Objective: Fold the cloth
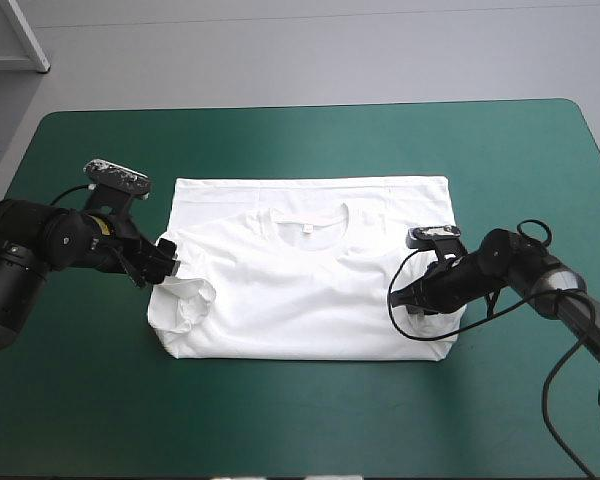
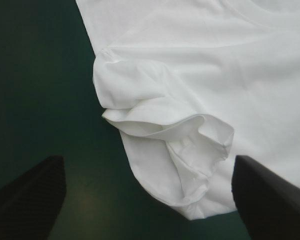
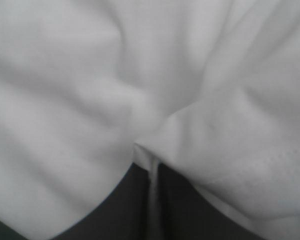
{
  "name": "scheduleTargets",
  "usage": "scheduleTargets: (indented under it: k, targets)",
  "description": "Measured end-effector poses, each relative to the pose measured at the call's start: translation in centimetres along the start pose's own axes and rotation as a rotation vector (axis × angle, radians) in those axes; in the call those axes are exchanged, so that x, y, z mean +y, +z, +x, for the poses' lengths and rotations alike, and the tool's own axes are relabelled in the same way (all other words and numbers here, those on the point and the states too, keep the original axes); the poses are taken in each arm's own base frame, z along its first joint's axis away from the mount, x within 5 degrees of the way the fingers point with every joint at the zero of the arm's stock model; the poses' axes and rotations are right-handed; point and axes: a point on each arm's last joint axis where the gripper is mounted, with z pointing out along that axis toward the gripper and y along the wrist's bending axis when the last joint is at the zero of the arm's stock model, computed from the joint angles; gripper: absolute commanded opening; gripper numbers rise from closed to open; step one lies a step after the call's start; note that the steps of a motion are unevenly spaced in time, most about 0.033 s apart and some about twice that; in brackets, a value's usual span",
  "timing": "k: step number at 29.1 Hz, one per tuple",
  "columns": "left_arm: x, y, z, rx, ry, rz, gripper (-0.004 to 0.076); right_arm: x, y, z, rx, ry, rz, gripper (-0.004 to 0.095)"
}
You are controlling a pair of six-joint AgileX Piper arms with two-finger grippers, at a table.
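White T-shirt (image 1: pixel 310 275) lying flat at middle of teal-green counter (image 1: pixel 280 135), neckline up, toward far edge. Left pincer (image 1: pixel 169 257) raised at shirt's left edge, black fingers (image 2: pixel 30 195) wide apart, gripping nothing; rumpled sleeve (image 2: pixel 165 127) just ahead, between them. Right pincer (image 1: pixel 400 299) on shirt's right side near front corner, all but closed, pinching fold of white cloth.

I have the T-shirt (image 1: pixel 310 290) lying flat at the middle of the table (image 1: pixel 310 430), its collar (image 1: pixel 305 222) toward the far edge. My left gripper (image 1: pixel 168 262) sits at the T-shirt's left edge. The bunched sleeve (image 2: pixel 175 130) lies just ahead of it, between its parted fingers (image 2: pixel 25 200). My right gripper (image 1: pixel 400 298) rests on the T-shirt's right edge, nearer the front, and is pinched on a fold of cloth.
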Motion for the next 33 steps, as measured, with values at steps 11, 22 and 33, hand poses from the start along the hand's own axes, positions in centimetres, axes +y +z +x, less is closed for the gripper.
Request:
scheduleTargets:
  k: [11, 22, 33]
  targets:
    - [0.0, 0.0, -0.1, -0.013, -0.001, -0.003, 0.0648, 1.0, -2.4, -2.1, -0.051, -0.012, -0.011, 0.074]
    - [0.0, 0.0, 0.5, 0.052, -0.003, 0.004, 0.0648, 2.9, -11.5, -0.9, -0.083, -0.062, 0.152, 0.0738]
    - [-0.4, 0.5, 2.4, 0.162, -0.048, 0.017, 0.0648, 4.2, -15.5, 1.9, -0.113, -0.048, 0.162, 0.0738]
